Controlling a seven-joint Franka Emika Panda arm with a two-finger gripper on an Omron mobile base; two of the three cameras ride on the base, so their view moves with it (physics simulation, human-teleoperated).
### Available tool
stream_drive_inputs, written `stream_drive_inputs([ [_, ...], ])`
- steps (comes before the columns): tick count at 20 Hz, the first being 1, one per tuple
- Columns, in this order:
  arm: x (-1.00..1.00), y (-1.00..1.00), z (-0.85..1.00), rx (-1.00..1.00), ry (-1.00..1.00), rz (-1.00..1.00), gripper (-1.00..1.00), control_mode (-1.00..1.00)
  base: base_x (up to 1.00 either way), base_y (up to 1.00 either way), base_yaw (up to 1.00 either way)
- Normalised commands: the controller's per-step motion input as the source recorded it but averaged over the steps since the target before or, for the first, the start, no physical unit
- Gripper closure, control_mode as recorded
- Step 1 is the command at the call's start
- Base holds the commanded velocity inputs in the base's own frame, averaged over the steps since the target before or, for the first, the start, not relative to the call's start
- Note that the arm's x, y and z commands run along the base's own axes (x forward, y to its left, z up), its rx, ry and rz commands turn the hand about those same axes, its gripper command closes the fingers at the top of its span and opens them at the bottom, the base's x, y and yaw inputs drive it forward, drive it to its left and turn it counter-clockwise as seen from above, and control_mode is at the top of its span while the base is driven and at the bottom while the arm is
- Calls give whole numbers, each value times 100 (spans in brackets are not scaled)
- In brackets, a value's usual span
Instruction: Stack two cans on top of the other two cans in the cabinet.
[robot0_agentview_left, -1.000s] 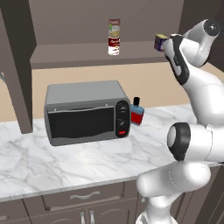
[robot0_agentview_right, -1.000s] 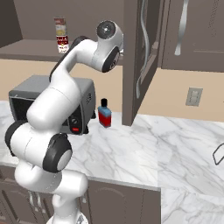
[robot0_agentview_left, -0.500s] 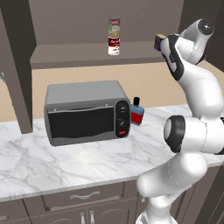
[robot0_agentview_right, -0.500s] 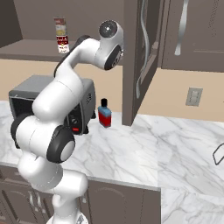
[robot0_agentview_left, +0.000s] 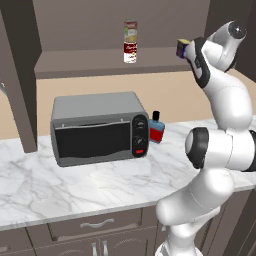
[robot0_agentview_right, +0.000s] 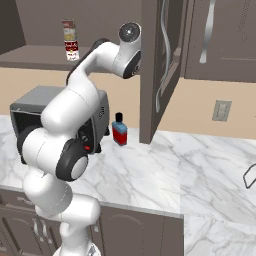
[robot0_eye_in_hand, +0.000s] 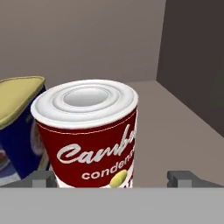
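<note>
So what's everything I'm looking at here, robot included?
Stacked tins: two, cream-green tin on a red-and-white tin, left on the shelf.
Red-and-white soup tin: one, right on the shelf, between the tool's tips.
Dark blue tin with yellow top: one, beside it.
Dark brown wooden wall cabinet: one, above the counter.
Grey microwave: one, on the counter.
Small red-and-blue bottle with black cap: one, beside the microwave.
White marble counter: one.
White robot arm: one, reaching to the shelf.
Tool: one, open.
</note>
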Motion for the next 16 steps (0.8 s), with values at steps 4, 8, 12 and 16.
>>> stream_drive_inputs([
  [4,5,-6,0,0,0,0,-100,-100,0,0,0],
  [8,6,0,0,0,0,0,-100,-100,0,0,0],
  [12,8,0,-2,0,0,0,-100,-100,0,0,0],
  [16,12,0,-2,0,0,0,-100,-100,0,0,0],
])
